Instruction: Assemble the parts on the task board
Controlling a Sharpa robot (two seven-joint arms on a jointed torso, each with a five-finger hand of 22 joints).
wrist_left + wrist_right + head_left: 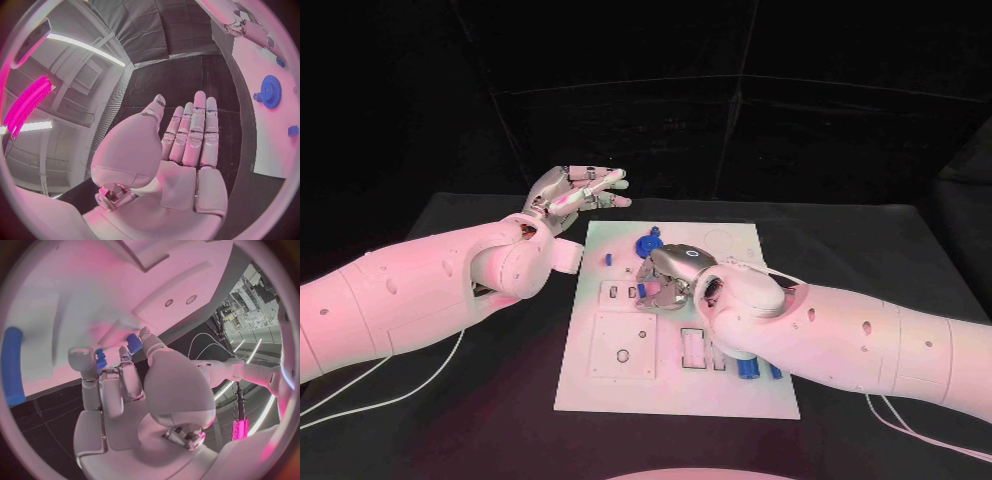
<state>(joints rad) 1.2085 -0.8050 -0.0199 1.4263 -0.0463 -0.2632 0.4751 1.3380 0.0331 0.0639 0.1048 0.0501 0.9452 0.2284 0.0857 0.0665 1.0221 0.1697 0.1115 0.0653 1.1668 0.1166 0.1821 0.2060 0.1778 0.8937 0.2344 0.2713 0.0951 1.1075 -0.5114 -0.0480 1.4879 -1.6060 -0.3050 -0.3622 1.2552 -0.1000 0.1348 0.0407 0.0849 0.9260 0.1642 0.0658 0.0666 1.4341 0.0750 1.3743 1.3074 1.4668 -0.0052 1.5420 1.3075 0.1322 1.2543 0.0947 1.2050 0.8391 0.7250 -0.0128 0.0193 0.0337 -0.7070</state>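
Fingers (128, 377) of our right hand (678, 280) hover above the white task board (733, 240) mid-assembly; our left hand (577, 192) hovers open, empty, with the blue gear (651, 243) and near blue cylinders (749, 368) apparently still loose.

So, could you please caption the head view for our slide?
Right hand works over the white board; left hand hovers open beside it.

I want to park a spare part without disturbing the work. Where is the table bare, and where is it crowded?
Bare black table lies to the right of the task board, beyond the right arm, and along the board's far edge. The board's middle is crowded: the right hand works over its slots, with the blue gear just beyond. The left hand hovers open off the board's far-left corner.
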